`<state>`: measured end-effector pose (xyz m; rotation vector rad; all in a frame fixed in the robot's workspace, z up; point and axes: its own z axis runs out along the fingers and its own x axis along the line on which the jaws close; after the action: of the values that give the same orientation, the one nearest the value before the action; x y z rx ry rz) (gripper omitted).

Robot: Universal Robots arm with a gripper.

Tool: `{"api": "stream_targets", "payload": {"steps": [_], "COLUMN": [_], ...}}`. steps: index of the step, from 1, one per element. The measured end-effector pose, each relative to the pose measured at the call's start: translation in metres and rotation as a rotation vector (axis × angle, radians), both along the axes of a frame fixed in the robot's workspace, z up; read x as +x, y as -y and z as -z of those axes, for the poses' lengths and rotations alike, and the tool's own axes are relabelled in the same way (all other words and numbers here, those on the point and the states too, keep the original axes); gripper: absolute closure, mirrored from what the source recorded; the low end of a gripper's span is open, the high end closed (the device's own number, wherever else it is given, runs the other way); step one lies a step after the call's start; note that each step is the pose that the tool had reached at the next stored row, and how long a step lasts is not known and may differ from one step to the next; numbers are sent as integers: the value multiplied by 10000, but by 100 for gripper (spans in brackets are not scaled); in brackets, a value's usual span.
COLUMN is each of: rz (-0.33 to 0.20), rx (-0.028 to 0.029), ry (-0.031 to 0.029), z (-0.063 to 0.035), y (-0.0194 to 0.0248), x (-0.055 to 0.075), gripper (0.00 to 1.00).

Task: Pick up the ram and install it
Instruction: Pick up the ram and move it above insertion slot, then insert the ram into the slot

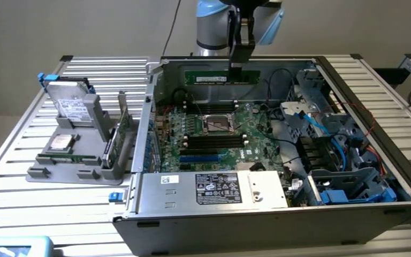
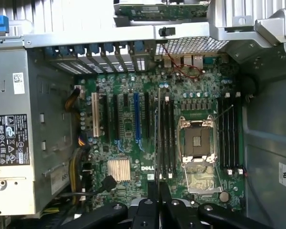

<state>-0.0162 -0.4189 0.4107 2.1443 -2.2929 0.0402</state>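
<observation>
My gripper [image 1: 235, 72] hangs over the open computer case and is shut on the ram [image 1: 209, 78], a long thin green stick held level above the middle of the motherboard [image 1: 252, 120]. The wrist view looks straight down the fingers [image 2: 152, 202], and the ram [image 2: 158, 133] appears edge-on as a thin line. It runs along the black memory slots [image 2: 168, 138] beside the empty CPU socket [image 2: 198, 140], without touching them. Another bank of slots [image 2: 229, 133] lies on the socket's other side.
The case walls [image 1: 152, 96] surround the board. A power supply [image 1: 220, 188] fills the near end, and a drive cage [image 1: 348, 187] with blue cables sits on the exterior view's right. On the left, a grey tray [image 1: 55, 171] holds a hard drive [image 1: 73, 104] and an expansion card [image 1: 120, 142].
</observation>
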Motion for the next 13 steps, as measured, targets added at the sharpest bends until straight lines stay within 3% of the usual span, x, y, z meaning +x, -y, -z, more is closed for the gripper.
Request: {"api": "stream_targets", "payload": {"steps": [5, 13], "rz": [-29, -72], "rx": [-1, -1], "ry": [0, 0], "z": [14, 89], "y": [-105, -184], "x": [13, 24], "gripper": [87, 87]}}
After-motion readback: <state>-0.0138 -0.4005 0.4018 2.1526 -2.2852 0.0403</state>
